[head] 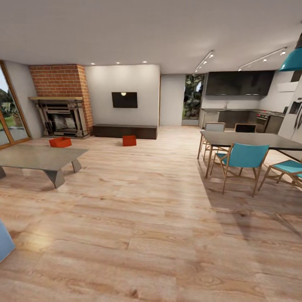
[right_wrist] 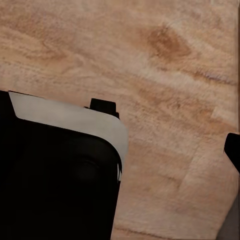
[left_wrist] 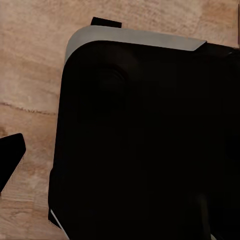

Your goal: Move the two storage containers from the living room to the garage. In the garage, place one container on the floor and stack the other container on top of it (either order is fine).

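I am in the living room, on its light wood plank floor (head: 138, 218). The two storage containers stand far ahead on the planks: one orange-red bin (head: 60, 142) in front of the brick fireplace, the other (head: 129, 140) by the low dark cabinet under the TV. Both are well out of arm's reach. In the left wrist view one black fingertip (left_wrist: 11, 159) of my left gripper shows at the frame's edge beside my black base (left_wrist: 145, 140). One right fingertip (right_wrist: 233, 151) likewise shows at the edge, over bare planks. Nothing is held. The garage and its floor are out of view.
A low grey coffee table (head: 42, 158) stands ahead on the left. A dark dining table (head: 251, 140) with teal chairs (head: 244, 157) is on the right, with the kitchen behind. A blue sofa corner (head: 5, 244) is near left. A wide wood lane runs between the tables.
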Controlling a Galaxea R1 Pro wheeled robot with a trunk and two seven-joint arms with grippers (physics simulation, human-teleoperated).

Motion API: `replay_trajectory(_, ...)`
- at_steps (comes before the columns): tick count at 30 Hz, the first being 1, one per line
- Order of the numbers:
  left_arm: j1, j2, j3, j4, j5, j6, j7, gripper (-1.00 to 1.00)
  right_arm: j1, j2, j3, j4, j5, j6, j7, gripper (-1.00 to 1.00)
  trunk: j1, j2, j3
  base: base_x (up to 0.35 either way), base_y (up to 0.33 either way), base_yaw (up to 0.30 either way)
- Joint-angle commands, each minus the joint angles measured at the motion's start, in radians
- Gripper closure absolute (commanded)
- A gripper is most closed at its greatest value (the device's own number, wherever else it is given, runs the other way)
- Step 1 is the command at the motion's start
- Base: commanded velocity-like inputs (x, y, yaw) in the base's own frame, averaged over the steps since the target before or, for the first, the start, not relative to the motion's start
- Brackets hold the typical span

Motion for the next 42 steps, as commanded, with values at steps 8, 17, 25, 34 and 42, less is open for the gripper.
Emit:
replay_trajectory(8, 0.000, 0.000, 0.001, -0.002, 0.008, 0.006, 0.000, -1.00, -0.001, 0.000, 0.008, 0.002, 0.000, -0.003, -0.004, -1.00, 0.001, 0.000, -0.001, 0.323, 0.000, 0.000)
replay_trajectory(17, 0.000, 0.000, 0.001, -0.002, 0.008, 0.006, 0.000, -1.00, -0.001, 0.000, 0.008, 0.002, 0.001, -0.003, -0.004, -1.00, 0.001, 0.000, -0.001, 0.323, 0.000, 0.000)
replay_trajectory(25, 0.000, 0.001, 0.001, -0.002, 0.009, 0.006, 0.000, -1.00, -0.001, 0.000, 0.009, 0.002, 0.001, -0.003, -0.004, -1.00, 0.001, 0.000, -0.001, 0.323, 0.000, 0.000)
replay_trajectory(34, 0.000, 0.001, 0.001, -0.002, 0.011, 0.008, 0.000, -1.00, -0.001, 0.000, 0.008, 0.002, 0.001, -0.003, -0.004, -1.00, 0.001, 0.000, -0.001, 0.323, 0.000, 0.000)
replay_trajectory(42, 0.000, 0.001, 0.001, -0.002, 0.010, 0.007, 0.000, -1.00, -0.001, 0.000, 0.005, 0.002, 0.002, -0.003, -0.004, -1.00, 0.001, 0.000, -0.001, 0.323, 0.000, 0.000)
